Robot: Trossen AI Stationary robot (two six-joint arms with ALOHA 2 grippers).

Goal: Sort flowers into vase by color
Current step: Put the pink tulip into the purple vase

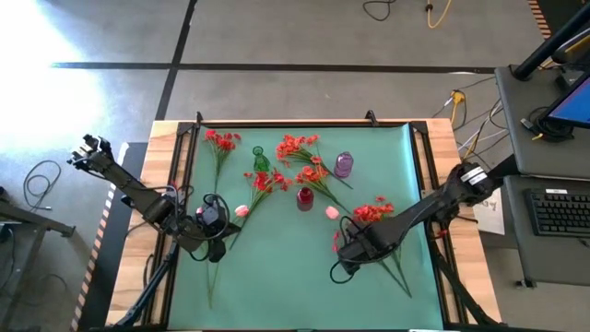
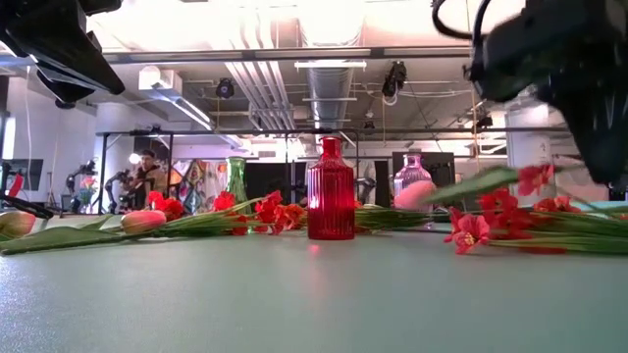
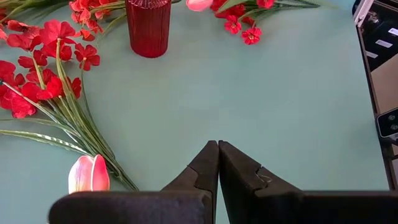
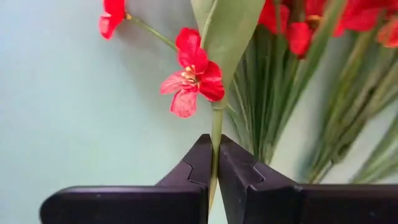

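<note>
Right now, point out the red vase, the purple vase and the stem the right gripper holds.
red vase (image 2: 331, 201), low view, ribbed body
purple vase (image 1: 343, 165), high view, body
stem (image 4: 215, 127), right wrist view, just above the gripper

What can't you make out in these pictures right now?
- Right pincer: shut on a green stem; its blossom end is cut off by the right wrist view's edge.
- Low view: the right arm's dark blur hides the grip.
- High view: pink tulip buds too small for detail.

This is a robotics lab or workshop: bare concrete floor (image 1: 304, 37) with loose cables (image 1: 466, 115), exposed ceiling ducts (image 2: 329, 83), a keyboard (image 1: 560, 210) beside the desk (image 1: 441, 138), and a person (image 2: 147, 176) behind.
</note>
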